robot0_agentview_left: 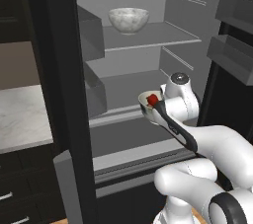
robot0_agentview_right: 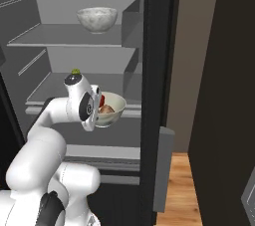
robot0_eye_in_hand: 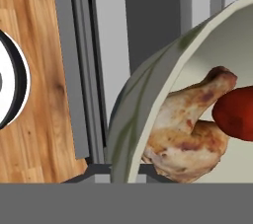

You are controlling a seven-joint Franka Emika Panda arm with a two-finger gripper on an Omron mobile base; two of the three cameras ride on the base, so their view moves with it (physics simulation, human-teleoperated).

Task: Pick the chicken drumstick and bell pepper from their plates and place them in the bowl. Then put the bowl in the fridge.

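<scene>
Fridge (robot0_agentview_left: 64, 70): stands open; black outer walls and a grey interior with shelves and door bins are seen in both base views.
Bowl (robot0_agentview_right: 113, 110): pale, deep and round; held up in the air at the fridge opening, in front of the lower shelf and not resting on it. In the hand view its rim (robot0_eye_in_hand: 143, 94) is seen close up, tilted across the picture.
Chicken drumstick (robot0_eye_in_hand: 190, 134): golden-brown and glossy; lies inside the bowl against its creamy inner wall.
Bell pepper (robot0_eye_in_hand: 237, 112): bright red; lies inside the bowl, touching the drumstick. In the left base view it is seen as a red spot (robot0_agentview_left: 152, 99) above the rim.
Jaws: clenched on the rim of the bowl; the gripper (robot0_agentview_left: 154, 112) is seen at the near side of the bowl, though the finger tips themselves are hidden by it.
Marbled bowl (robot0_agentview_left: 129, 20): rests on the upper fridge shelf, well above the held bowl.
Floor (robot0_eye_in_hand: 29, 70): wooden boards are seen below the fridge.
</scene>
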